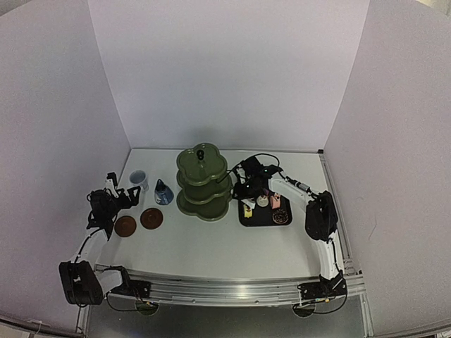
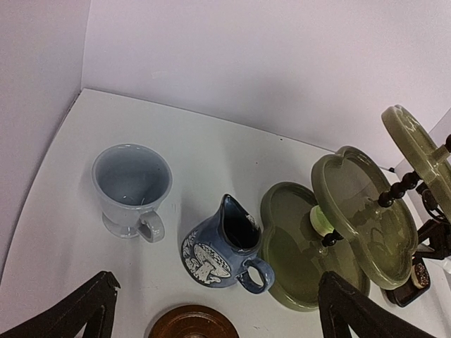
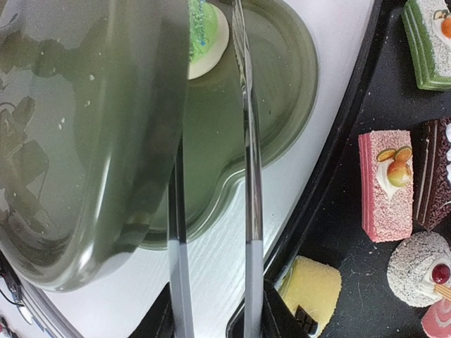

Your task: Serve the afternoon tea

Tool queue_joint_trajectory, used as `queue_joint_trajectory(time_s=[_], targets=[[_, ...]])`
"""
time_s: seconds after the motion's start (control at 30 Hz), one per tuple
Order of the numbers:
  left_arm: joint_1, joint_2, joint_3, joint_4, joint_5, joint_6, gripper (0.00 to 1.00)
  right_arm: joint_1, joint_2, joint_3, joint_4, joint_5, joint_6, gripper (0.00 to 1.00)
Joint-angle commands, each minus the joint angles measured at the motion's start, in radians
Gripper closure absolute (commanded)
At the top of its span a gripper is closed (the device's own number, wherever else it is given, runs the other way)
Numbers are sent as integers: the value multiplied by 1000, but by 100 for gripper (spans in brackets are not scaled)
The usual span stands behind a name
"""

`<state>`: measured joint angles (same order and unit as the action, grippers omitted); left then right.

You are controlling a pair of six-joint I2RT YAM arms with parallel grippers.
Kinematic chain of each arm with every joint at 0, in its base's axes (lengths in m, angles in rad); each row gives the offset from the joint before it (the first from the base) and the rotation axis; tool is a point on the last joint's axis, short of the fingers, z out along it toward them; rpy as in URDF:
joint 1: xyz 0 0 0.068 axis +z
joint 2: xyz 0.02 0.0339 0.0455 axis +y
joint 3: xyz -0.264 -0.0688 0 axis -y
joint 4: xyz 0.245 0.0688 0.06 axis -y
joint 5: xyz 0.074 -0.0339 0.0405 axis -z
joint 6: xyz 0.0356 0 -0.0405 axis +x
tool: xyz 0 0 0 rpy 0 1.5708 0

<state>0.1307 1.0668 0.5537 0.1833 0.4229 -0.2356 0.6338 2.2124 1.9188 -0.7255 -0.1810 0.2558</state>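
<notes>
Tongs (image 3: 251,211) gripped by R tool (image 3: 215,324), one arm behind stand (image 3: 91,141) tier, green cake (image 3: 204,32) half hidden; L tool (image 2: 216,296) wide

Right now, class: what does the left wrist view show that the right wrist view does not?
Only left wrist: the pale blue cup, blue jug and a brown coaster. Only right wrist: metal tongs, a pink cake and a yellow cake. Both: the olive-green stand, a green-topped cake on a tier and part of the black tray.
</notes>
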Motion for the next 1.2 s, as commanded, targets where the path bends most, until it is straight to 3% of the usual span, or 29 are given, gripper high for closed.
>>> queue_joint_trajectory(time_s=[0.0,0.57,0.8,1.17], targets=[[-2,-18,8,26,-4,10,0,6,-86,-21,23,5,29,68],[-2,-4,12,33,2,11,0,6,-185,-129,22,-21,84,71],[-2,-8,10,29,-3,14,0,6,-155,-161,24,-65,128,75],[-2,-9,8,26,-14,21,0,6,-29,-69,45,-153,163,76]])
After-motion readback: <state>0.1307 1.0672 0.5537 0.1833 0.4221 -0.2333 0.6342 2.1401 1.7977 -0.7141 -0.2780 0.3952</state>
